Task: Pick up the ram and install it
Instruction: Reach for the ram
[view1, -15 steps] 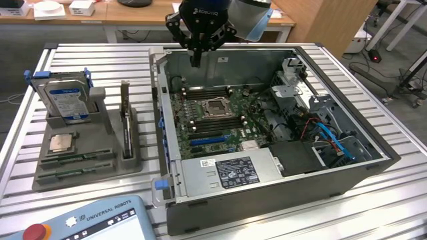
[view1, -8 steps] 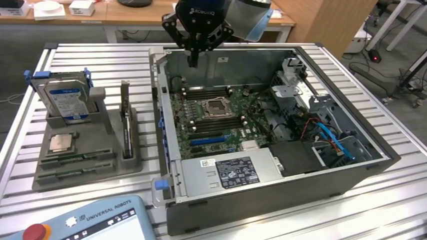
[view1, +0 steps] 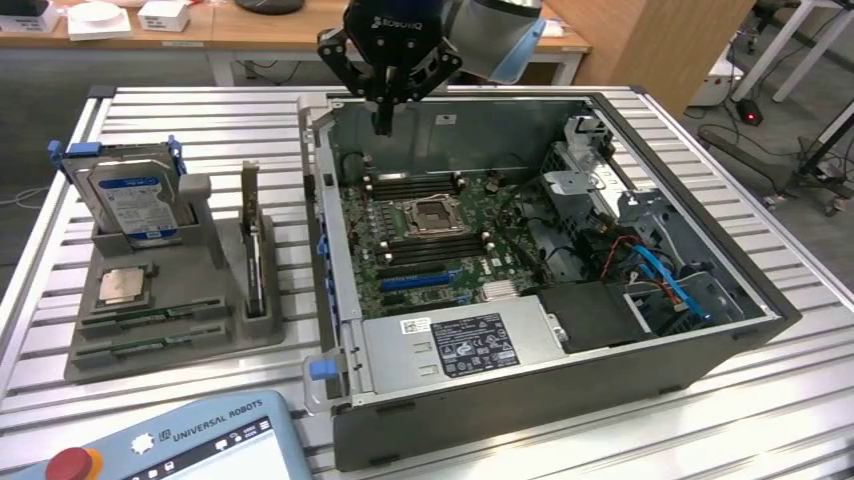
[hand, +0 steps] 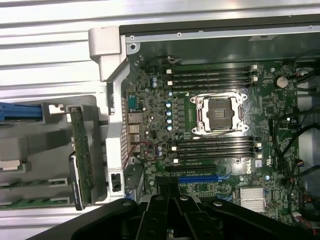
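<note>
Two ram sticks lie flat in the grey holder (view1: 80, 365) at the exterior view's left, one (view1: 144, 317) just behind the other (view1: 138, 347); they are thin green strips, seen in the wrist view too (hand: 30, 184). My gripper (view1: 384, 122) hangs above the open computer case (view1: 534, 400), well away from the holder. Its fingers (hand: 170, 192) are pressed together, shut, with nothing between them. Below it lies the motherboard (view1: 387, 225), with empty dark memory slots (hand: 210, 75) on both sides of the open processor socket (hand: 218, 113).
The holder also carries a hard drive (view1: 134, 200), a square silver processor chip (view1: 120, 285) and an upright dark expansion card (view1: 251, 250). A power supply (view1: 461, 345) and cables (view1: 654, 270) sit in the case. A teach pendant (view1: 174, 445) lies at the table's front edge.
</note>
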